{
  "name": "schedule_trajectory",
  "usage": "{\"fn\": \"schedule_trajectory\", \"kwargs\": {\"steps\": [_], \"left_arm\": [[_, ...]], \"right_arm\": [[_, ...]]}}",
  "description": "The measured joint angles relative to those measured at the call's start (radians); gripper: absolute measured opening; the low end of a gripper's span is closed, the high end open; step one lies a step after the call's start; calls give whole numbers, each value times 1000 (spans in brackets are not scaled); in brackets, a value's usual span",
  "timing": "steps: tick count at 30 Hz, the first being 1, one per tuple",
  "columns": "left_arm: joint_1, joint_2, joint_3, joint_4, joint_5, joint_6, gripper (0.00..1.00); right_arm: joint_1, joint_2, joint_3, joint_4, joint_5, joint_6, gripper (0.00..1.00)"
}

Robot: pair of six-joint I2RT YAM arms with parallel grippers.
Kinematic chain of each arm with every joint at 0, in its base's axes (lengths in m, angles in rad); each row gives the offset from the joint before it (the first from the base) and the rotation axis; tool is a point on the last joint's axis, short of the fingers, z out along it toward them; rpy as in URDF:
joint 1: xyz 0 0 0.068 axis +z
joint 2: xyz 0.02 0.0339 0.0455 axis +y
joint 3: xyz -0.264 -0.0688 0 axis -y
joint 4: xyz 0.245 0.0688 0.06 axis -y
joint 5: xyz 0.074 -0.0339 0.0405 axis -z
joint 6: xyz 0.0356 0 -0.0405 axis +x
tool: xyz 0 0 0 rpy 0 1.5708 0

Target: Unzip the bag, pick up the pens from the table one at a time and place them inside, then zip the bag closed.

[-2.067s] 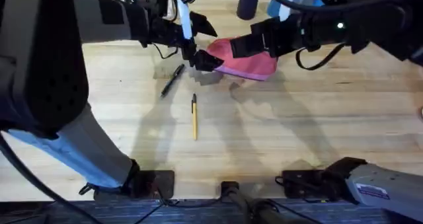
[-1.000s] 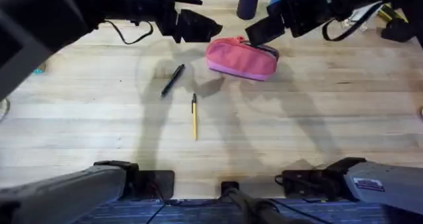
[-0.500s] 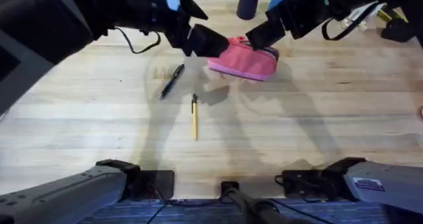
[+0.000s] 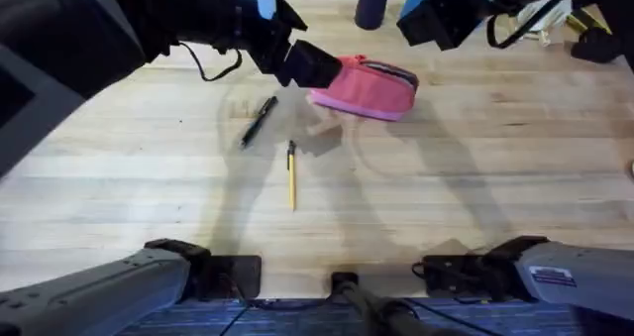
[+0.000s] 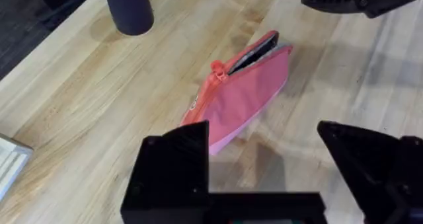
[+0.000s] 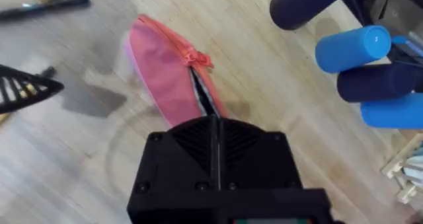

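Note:
The pink bag (image 4: 364, 88) lies at the back middle of the table (image 4: 446, 197), its zipper partly open with the pull (image 5: 216, 67) near the middle. My left gripper (image 4: 309, 64) is open above the bag's left end. My right gripper (image 4: 428, 21) is raised behind and to the right of the bag, shut with nothing visible in it (image 6: 217, 128). The black pen (image 4: 259, 120) and the yellow pen (image 4: 291, 174) lie on the table left of the bag.
A dark navy cylinder (image 4: 371, 4) stands behind the bag, and blue cylinders (image 6: 353, 49) cluster next to it. Cables and small items (image 4: 555, 19) sit at the back right. The front half of the table is bare wood but for the yellow pen.
My left gripper rose and is now above the bag's left end. My right gripper lifted off the bag and moved back and right. The pens have not moved.

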Motion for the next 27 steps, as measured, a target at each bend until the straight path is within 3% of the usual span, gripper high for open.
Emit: {"fn": "schedule_trajectory", "kwargs": {"steps": [14, 27], "left_arm": [[0, 0, 0, 0, -1, 0, 993], [0, 0, 0, 0, -1, 0, 993]], "right_arm": [[-2, 210, 1, -16, 0, -131, 30], [-4, 316, 1, 8, -20, -154, 29]]}}
